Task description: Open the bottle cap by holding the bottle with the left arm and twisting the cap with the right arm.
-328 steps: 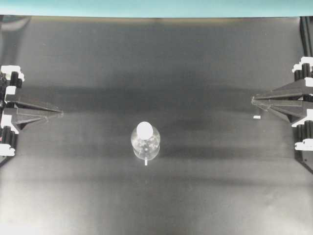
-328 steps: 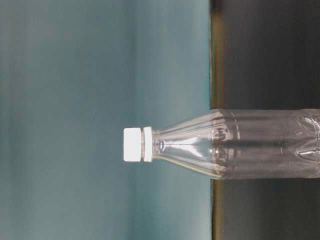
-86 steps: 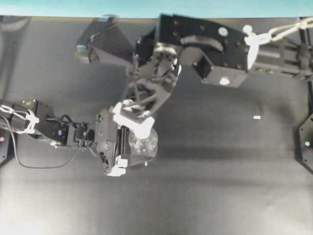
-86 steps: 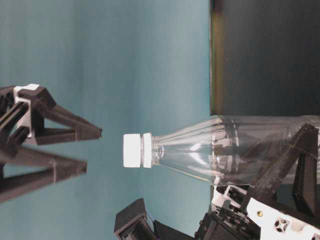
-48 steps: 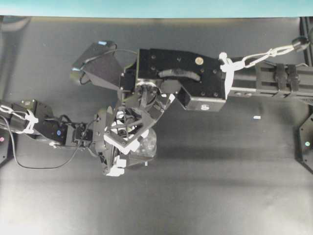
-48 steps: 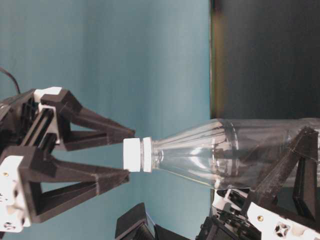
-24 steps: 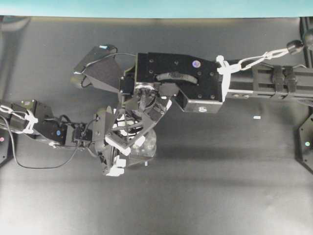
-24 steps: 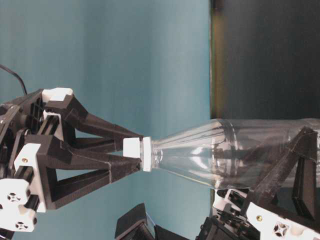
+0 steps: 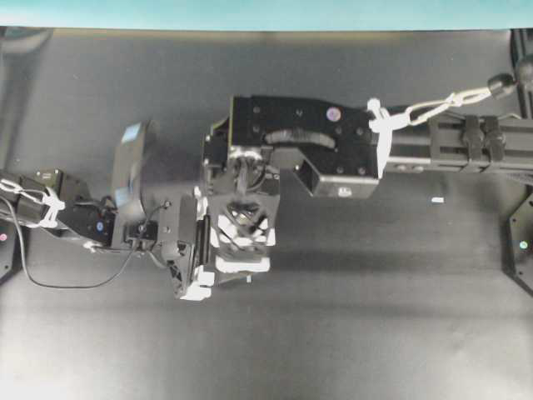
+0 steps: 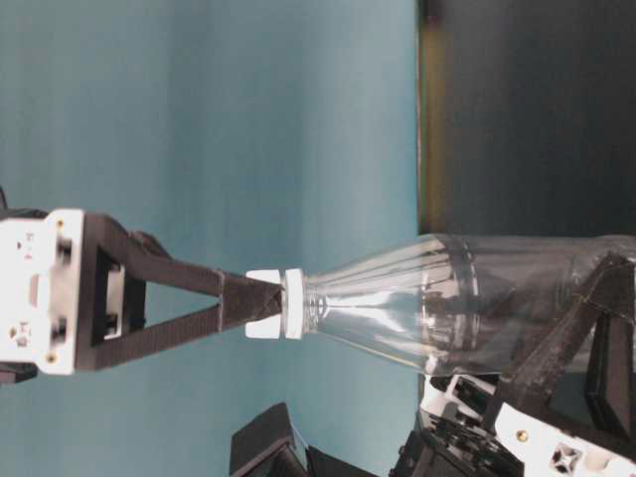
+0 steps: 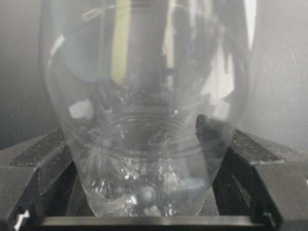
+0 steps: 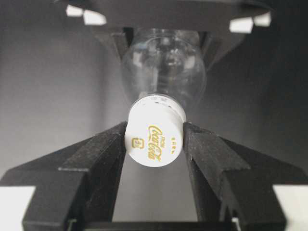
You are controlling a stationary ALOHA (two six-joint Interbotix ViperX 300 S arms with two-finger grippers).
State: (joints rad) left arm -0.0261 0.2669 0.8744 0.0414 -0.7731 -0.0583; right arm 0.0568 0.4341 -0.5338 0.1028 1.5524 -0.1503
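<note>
The right arm [image 9: 433,143] is stretched in from the right edge of the overhead view, and its boxy wrist is turned downward, so that the right gripper [image 12: 154,144] is pointed straight down over the bottle [image 10: 467,298]. Its two lattice fingers [image 10: 189,298] are drawn together onto the bottle cap [image 12: 154,136], which is pinched between their inner faces; the jaws are only as far apart as the cap is wide.

The left arm [image 9: 75,218] is laid low across the table [image 9: 375,317] from the left edge, and the left gripper [image 11: 144,192] is set level, low against the bottle's body. Its jaws are spread wide, one finger [image 11: 43,159] pressed to each side of the clear lower wall, so the bottle is held upright between them. The bottle thus stands directly below the right gripper and just ahead of the left wrist.

In the overhead view the bottle is almost wholly hidden beneath the right gripper, and the grip on the cap cannot be judged there. The table-level view, which is turned on its side, shows both fingertips closed on the cap. Gold lettering on the cap's top is shown only by the right wrist camera; the left gripper's hold on the bottle is shown by the table-level view and both wrist cameras. A small white mark [image 9: 437,200] on the table, well to the right of both grippers, is seen only from overhead.
</note>
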